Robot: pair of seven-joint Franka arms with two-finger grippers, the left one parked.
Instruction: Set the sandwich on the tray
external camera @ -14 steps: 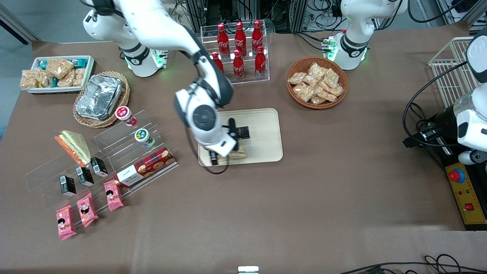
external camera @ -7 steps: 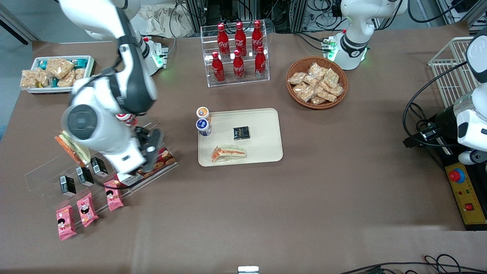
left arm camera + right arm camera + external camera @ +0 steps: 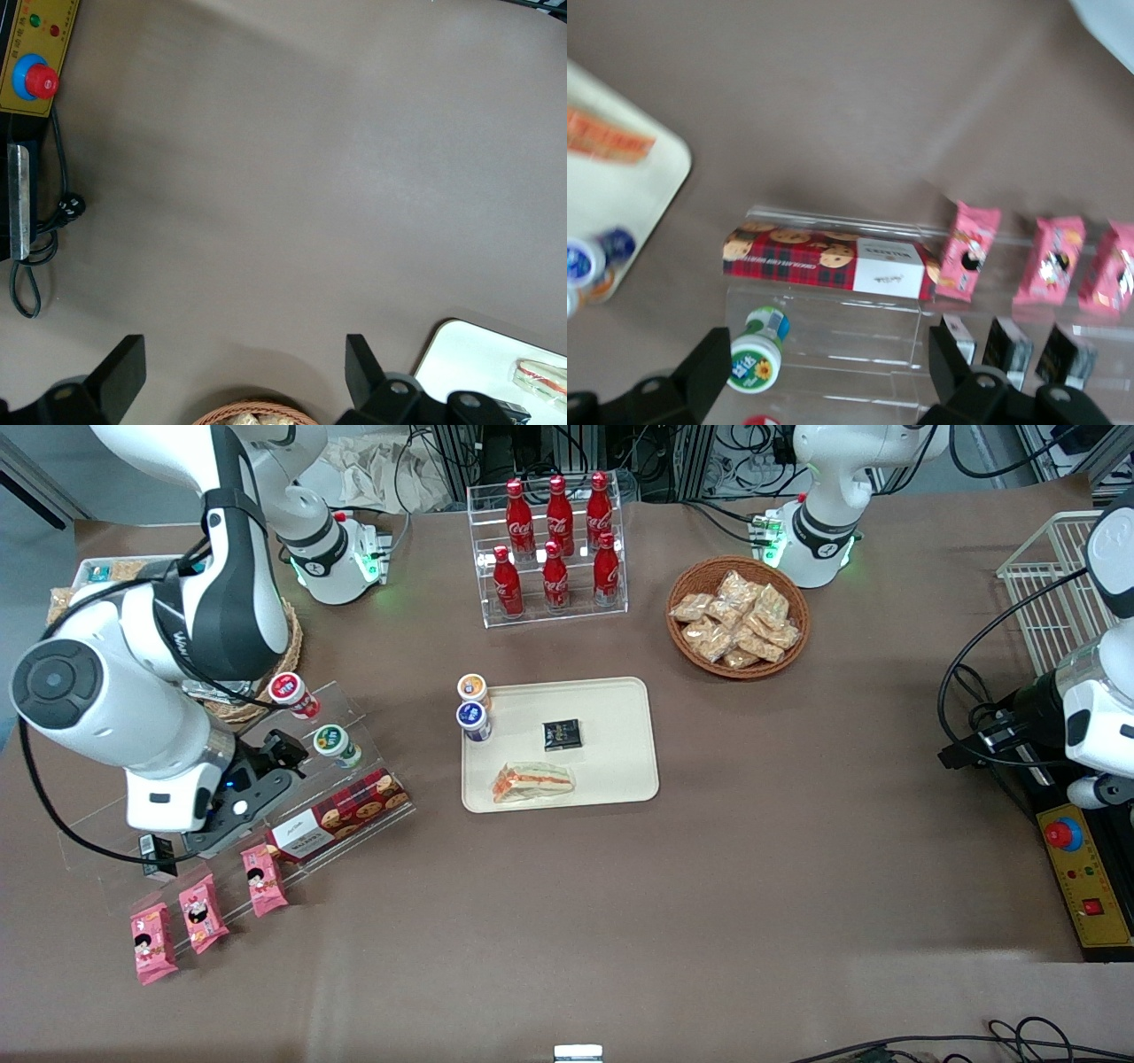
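Note:
The sandwich (image 3: 534, 781), a clear-wrapped wedge with red-orange filling, lies flat on the cream tray (image 3: 620, 717), near the tray's edge closest to the front camera. Nothing touches it. It also shows in the right wrist view (image 3: 607, 142) on the tray's corner (image 3: 651, 181), and in the left wrist view (image 3: 542, 376). My right gripper (image 3: 279, 757) is open and empty. It hovers over the clear acrylic display stand (image 3: 266, 762) toward the working arm's end of the table, well away from the tray. In the right wrist view the gripper (image 3: 831, 372) has its fingers (image 3: 713, 363) wide apart above the stand.
A black packet (image 3: 561, 734) lies on the tray, two small cups (image 3: 474, 720) beside it. The stand holds a green-lid cup (image 3: 335, 744), a red-lid cup (image 3: 291, 693), a cookie box (image 3: 341, 815) and pink packs (image 3: 199, 912). A cola bottle rack (image 3: 556, 540) and snack basket (image 3: 738, 615) stand farther away.
My right arm let the sandwich go on the tray and swung away to the display stand. The sandwich stays lying on the tray.

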